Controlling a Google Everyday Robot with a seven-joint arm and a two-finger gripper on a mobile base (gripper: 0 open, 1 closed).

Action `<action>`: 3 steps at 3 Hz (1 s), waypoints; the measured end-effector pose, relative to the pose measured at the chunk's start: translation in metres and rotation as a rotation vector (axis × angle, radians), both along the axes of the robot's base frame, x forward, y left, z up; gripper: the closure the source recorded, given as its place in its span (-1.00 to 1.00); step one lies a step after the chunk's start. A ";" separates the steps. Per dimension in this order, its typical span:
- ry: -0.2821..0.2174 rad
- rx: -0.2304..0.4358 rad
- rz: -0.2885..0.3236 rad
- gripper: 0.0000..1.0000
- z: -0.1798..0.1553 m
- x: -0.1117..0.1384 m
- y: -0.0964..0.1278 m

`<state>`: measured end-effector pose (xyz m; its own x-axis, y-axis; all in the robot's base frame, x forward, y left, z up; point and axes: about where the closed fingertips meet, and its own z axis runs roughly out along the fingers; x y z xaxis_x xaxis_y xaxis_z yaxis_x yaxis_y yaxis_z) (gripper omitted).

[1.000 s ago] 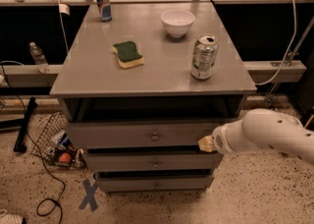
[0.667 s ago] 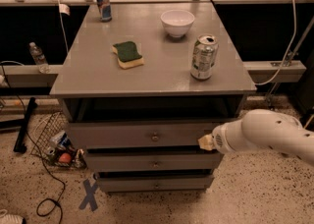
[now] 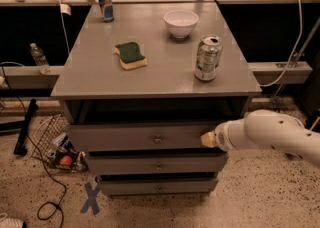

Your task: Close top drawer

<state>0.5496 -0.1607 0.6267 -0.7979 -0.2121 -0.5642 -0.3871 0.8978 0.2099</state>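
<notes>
The top drawer (image 3: 125, 138) is a wide grey drawer with a tall flat front and a small round knob (image 3: 157, 140) at its centre. It stands pulled out from the grey cabinet, with a dark gap above its front. My gripper (image 3: 207, 139) is at the end of my white arm (image 3: 270, 134), which comes in from the right. Its tip rests against the right end of the drawer's front panel. Two shorter grey drawers (image 3: 157, 164) sit below it.
On the cabinet top (image 3: 100, 72) are a green-and-yellow sponge (image 3: 130, 55), a white bowl (image 3: 181, 23), a silver-green can (image 3: 207, 58) and a blue can (image 3: 104, 3). A wire basket (image 3: 55, 139) with clutter and cables lies on the floor to the left. A blue X (image 3: 91, 198) is taped on the floor.
</notes>
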 end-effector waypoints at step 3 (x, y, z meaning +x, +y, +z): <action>-0.039 0.021 0.002 1.00 -0.003 0.025 0.004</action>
<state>0.5750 -0.1565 0.6232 -0.7747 -0.2015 -0.5993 -0.3973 0.8925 0.2136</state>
